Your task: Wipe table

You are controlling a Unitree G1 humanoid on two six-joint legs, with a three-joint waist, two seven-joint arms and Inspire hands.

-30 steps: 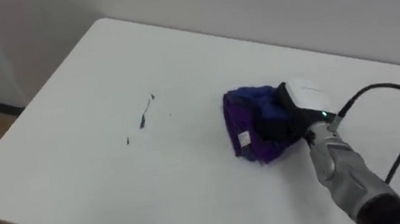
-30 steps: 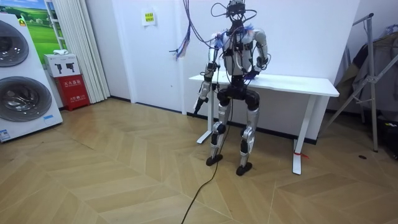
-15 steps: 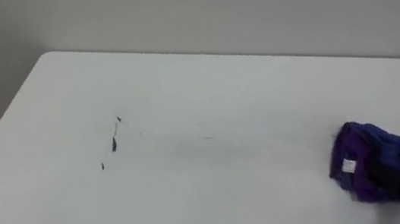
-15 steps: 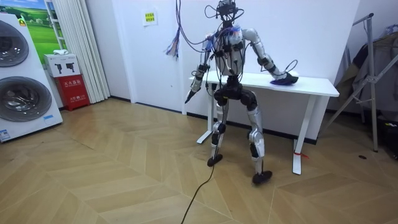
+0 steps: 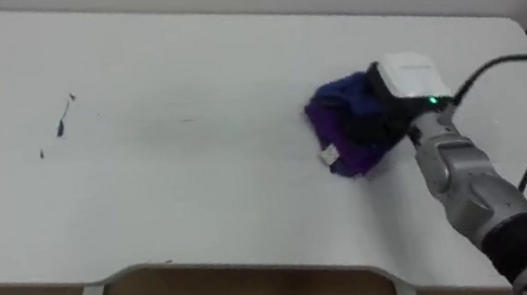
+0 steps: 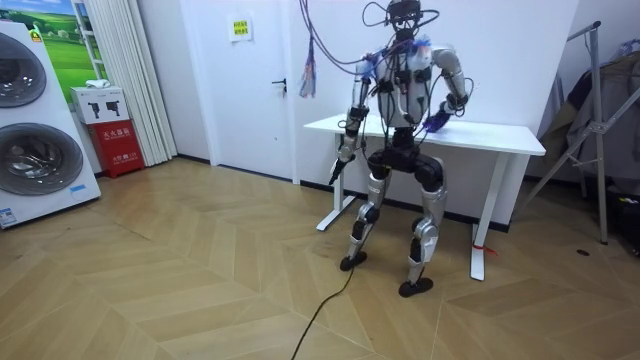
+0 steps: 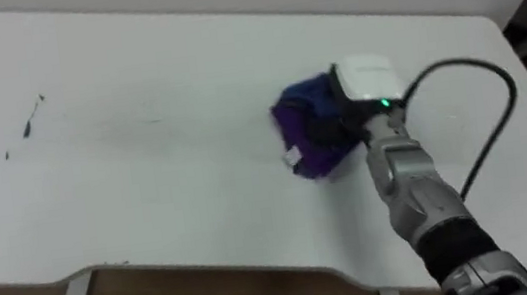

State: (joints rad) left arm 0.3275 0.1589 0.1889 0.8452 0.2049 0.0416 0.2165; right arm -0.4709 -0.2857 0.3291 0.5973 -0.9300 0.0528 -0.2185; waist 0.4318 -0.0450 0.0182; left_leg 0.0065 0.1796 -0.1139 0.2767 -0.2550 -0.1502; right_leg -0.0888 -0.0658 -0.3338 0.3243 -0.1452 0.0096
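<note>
Left eye view: a white bench (image 5: 200, 206) lies below the camera, with its near edge at the bottom. The right hand (image 5: 384, 118) comes in from the lower right and rests on a crumpled purple cloth (image 5: 341, 136). Its dark fingers are curled into the cloth and grasp it from the right side. The cloth lies bunched up on the bench top, in the right half, about midway between the near edge and the far edge. A small white label (image 5: 328, 157) shows at the near left corner of the cloth. Some small dark marks (image 5: 61, 122) are on the bench far to the left, well apart from the cloth.

In the room view the robot stands at the near side of the bench, facing it, with its legs set apart. Its right arm reaches onto the bench top. The left hand (image 6: 340, 165) hangs beside its body, off the bench; it is open. A washing machine (image 6: 35, 130) and a red box (image 6: 118, 145) stand at the room view's left.
</note>
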